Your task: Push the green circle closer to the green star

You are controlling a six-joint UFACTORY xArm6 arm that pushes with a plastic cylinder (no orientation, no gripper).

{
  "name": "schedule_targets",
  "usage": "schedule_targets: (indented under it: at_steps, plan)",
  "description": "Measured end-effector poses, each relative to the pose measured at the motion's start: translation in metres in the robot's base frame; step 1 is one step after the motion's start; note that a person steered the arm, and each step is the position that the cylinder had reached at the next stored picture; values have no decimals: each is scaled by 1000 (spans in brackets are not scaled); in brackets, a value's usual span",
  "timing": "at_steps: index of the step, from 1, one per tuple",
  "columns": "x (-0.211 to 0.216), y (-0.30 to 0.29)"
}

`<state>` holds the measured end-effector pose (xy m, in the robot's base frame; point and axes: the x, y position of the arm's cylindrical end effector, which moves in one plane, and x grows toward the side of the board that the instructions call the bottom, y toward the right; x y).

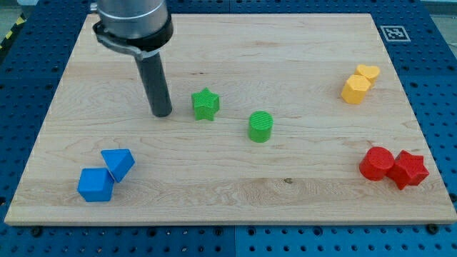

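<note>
My tip (163,113) rests on the wooden board (235,193), just beside the green star (206,104), at its 9 o'clock with a narrow gap between. I carry no claw, only the bare rod, so nothing opens, closes or grips.

The green circle (260,126) sits near the star, at about its 4 o'clock, apart from it. The star lies between my tip and the circle. Bare board separates circle and star.

Other blocks, all well apart from the green pair:
- blue cube (96,185) and a second blue block (118,163), touching, at about 7 o'clock of my tip.
- two yellow blocks (355,89), (368,72), touching, at 2 o'clock of the circle.
- red cylinder (376,163) and a second red block (409,169), touching, at 4 o'clock of the circle.
</note>
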<state>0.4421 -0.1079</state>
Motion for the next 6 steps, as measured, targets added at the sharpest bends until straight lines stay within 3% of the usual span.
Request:
schedule_targets:
  at_steps: [3,4,6]
  plan:
    - [-8,74]
    - [0,58]
    - [82,40]
